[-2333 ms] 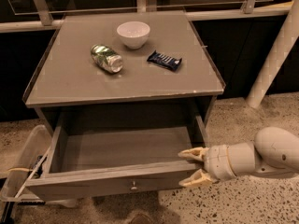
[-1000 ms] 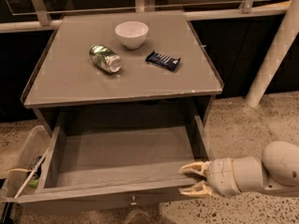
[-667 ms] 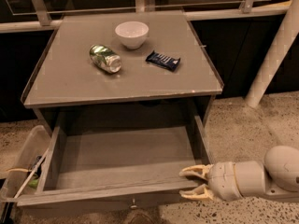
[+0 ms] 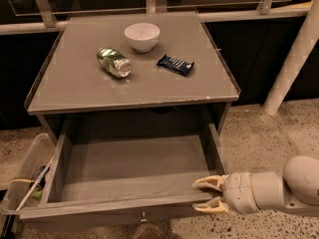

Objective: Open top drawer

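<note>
Below the grey bench [image 4: 70,86], the top drawer [image 4: 129,169] stood pulled out, the claw [image 4: 203,195] spread open at its front right corner.

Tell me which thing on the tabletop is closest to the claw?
The dark snack bar, right of the can and bowl; the claw sits by the open top drawer's front right corner.

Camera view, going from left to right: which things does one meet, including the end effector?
Clear bin → green can → white bowl → dark snack bar → end effector, at the right front corner of the open top drawer → white post.
</note>
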`<state>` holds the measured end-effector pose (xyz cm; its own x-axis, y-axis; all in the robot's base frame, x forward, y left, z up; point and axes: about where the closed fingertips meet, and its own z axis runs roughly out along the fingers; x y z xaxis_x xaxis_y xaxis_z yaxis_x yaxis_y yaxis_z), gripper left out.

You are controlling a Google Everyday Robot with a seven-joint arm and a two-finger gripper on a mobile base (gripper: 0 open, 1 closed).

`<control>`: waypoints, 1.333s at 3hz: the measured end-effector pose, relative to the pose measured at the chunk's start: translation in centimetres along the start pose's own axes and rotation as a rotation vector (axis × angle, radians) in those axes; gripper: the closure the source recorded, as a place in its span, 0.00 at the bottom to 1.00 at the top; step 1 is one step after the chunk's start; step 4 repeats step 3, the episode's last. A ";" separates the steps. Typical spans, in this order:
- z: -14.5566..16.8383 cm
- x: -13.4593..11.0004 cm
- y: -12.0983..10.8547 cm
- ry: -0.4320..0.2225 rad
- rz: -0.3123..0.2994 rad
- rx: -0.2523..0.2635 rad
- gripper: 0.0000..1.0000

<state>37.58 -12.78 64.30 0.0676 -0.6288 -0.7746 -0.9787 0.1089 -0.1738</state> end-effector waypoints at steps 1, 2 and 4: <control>0.0 0.0 0.0 0.000 0.000 0.000 0.13; 0.0 0.0 0.0 0.000 0.000 0.000 0.00; 0.0 0.0 0.0 0.000 0.000 0.000 0.00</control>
